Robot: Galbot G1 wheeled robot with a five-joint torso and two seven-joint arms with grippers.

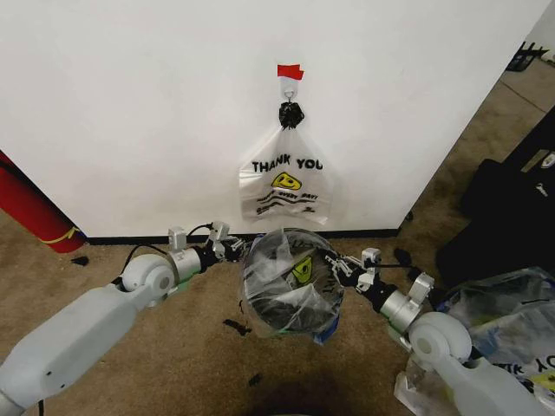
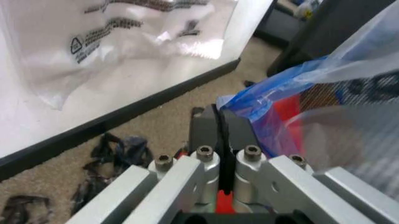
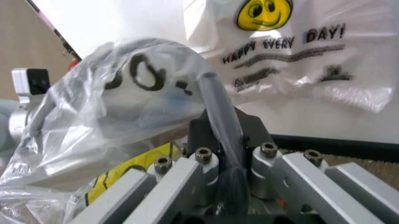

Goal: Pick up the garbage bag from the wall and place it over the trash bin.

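Observation:
The garbage bag (image 1: pixel 279 276), thin translucent plastic with a blue patch, black letters and some yellow print, is stretched across the top of the trash bin (image 1: pixel 291 322). The bin is round black mesh and stands on the carpet just before the wall (image 1: pixel 130 104). My left gripper (image 1: pixel 227 245) is at the bin's left side, shut on the bag's blue edge (image 2: pixel 283 88); the left wrist view shows the closed fingertips of that gripper (image 2: pixel 218 116). My right gripper (image 1: pixel 347 270) is at the bin's right side. The right wrist view shows this gripper (image 3: pixel 221 126) shut on a fold of the bag (image 3: pixel 124 112).
A whitish "THANK YOU" bag (image 1: pixel 284 182) hangs from a hook (image 1: pixel 289 87) under red tape (image 1: pixel 290 71). A red cylinder (image 1: pixel 26 208) leans at the far left. Black gear (image 1: pixel 512 199) and more plastic bags (image 1: pixel 503 312) crowd the right. Black scraps (image 1: pixel 234 327) lie on the carpet.

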